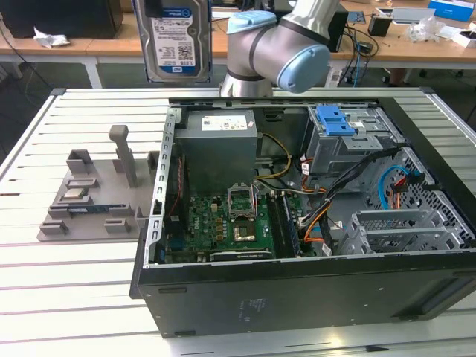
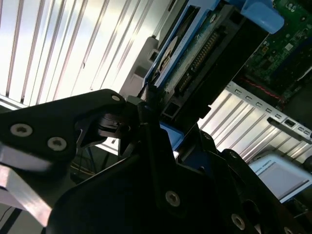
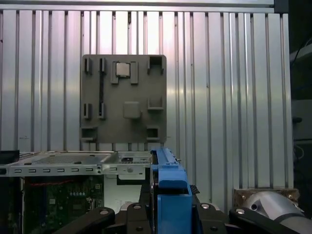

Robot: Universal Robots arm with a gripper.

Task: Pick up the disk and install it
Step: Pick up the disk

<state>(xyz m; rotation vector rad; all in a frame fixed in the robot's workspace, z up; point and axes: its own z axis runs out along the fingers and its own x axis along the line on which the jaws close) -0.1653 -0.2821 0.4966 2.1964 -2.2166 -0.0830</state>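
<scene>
Where it hangs upright, label outward, above the far edge of the slatted metal worktop (image 1: 74, 297), the flat silver-metal disk (image 1: 177, 37) in its blue plastic bracket is clamped in the black end effector (image 3: 170, 209). Below lie the open black computer case (image 1: 297, 297) and the grey moulded parts tray (image 1: 97, 201).

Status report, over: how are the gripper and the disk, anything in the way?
Gripper shut on the disk. Disk held high, outside the open computer case, not yet installed. Black cables run across the drive cage.

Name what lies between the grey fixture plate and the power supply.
Exterior view: the case's side wall, between fixture plate and power supply.
</scene>
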